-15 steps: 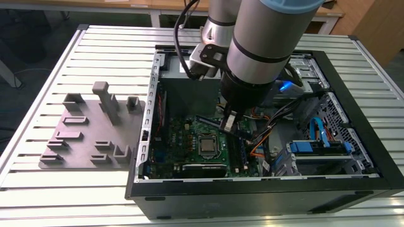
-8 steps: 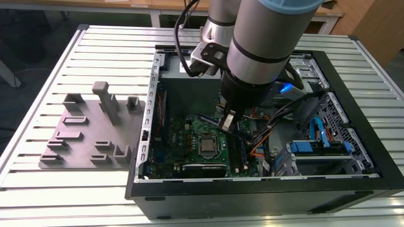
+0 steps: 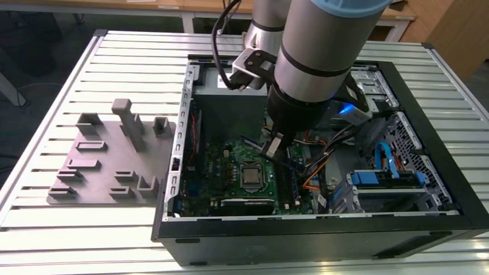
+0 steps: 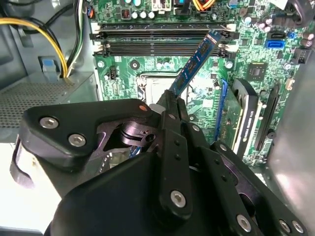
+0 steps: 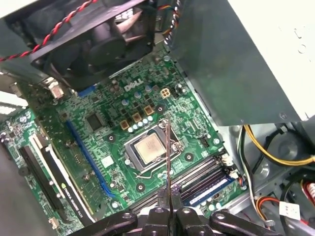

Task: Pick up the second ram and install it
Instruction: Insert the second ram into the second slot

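Note:
My gripper [image 3: 273,150] is inside the open computer case, shut on the second ram [image 4: 195,61], a slim bluish-green stick. The stick sticks out from my fingertips [image 4: 173,101] at a slant and hangs above the green motherboard [image 3: 221,166]. Its far end is over the black memory slots [image 4: 157,43]. In the first wrist view the second ram [image 5: 167,147] appears edge-on as a thin line over the CPU socket [image 5: 147,150], with my gripper [image 5: 170,199] clamped around its middle. Another blue stick [image 5: 211,189] lies seated in one memory slot.
The black case wall [image 3: 306,226] rings the work area. A grey holder plate [image 3: 107,163] with plastic blocks lies on the slatted table at the exterior view's left. A fan [image 5: 98,39], a power supply box [image 5: 236,64], loose cables [image 5: 275,152] and an expansion card [image 4: 246,118] surround the board.

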{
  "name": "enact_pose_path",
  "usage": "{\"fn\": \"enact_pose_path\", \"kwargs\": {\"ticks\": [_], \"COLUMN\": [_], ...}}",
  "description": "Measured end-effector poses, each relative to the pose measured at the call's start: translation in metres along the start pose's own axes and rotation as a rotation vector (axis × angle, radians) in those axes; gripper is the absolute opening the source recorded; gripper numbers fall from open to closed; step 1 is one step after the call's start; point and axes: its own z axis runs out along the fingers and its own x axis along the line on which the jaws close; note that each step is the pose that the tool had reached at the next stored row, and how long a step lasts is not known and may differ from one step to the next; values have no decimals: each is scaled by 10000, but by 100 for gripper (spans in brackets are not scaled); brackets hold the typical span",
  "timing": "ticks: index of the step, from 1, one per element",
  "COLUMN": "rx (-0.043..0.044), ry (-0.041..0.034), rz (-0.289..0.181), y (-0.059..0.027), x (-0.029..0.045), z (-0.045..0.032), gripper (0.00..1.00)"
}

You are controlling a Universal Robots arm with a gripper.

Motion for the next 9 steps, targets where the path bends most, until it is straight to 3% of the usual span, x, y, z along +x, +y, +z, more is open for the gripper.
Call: {"fn": "enact_pose_path", "kwargs": {"ticks": [9], "rx": [59], "ry": [-62], "rz": [861], "y": [0], "x": [0], "z": [2], "gripper": [13]}}
